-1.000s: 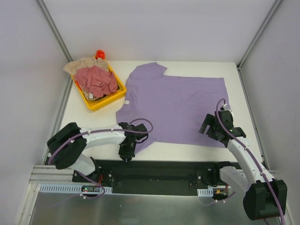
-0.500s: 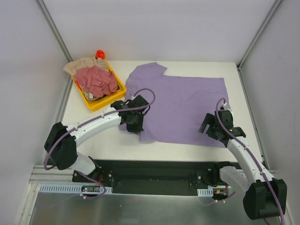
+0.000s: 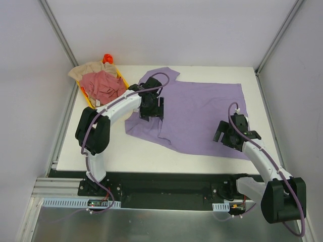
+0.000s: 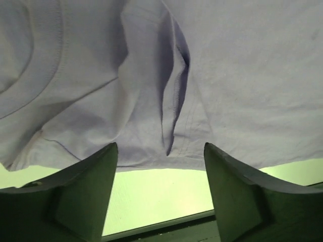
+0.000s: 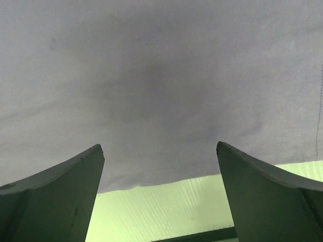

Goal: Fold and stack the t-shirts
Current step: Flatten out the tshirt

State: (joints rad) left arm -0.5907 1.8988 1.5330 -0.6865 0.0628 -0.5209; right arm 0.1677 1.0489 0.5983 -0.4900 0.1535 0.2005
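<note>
Purple t-shirt (image 3: 202, 108) lies just ahead of my left fingers (image 4: 83, 194) and right fingers (image 5: 55, 194), both pairs apart, gripping nothing.

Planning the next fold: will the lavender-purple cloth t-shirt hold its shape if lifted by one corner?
Probably not: the lavender-purple cloth t-shirt shows soft creases and a doubled-over edge, so it should droop. Likely light, since it lies thin and flat.
</note>
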